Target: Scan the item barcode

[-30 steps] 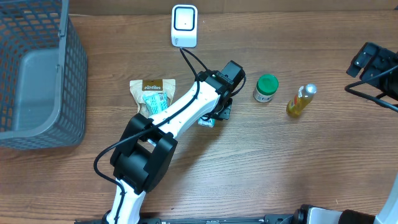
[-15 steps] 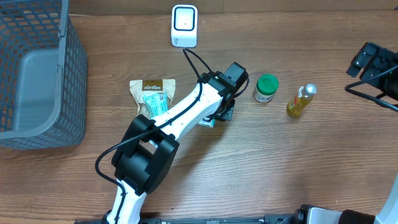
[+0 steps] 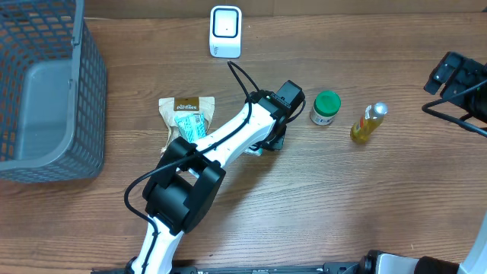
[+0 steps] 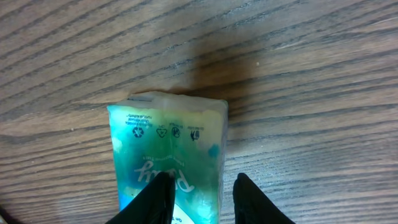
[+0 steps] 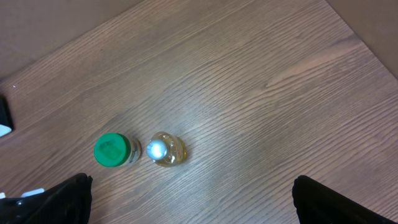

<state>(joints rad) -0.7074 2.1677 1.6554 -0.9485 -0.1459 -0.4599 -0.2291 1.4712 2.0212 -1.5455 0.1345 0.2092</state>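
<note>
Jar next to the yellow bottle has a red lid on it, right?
No. The jar next to the yellow bottle has a green lid, not a red one. The overhead view shows it plainly.

The left arm (image 3: pixel 228 137) is shown swung slightly to the right across the table compared with a second earlier. Its elbow housing (image 3: pixel 185 186) has been carried rightward, and its wrist end has been brought a little closer to the green-capped jar (image 3: pixel 326 106). The black cable (image 3: pixel 237 72) below the scanner (image 3: pixel 226 30) has been drawn rightward with it.
</note>
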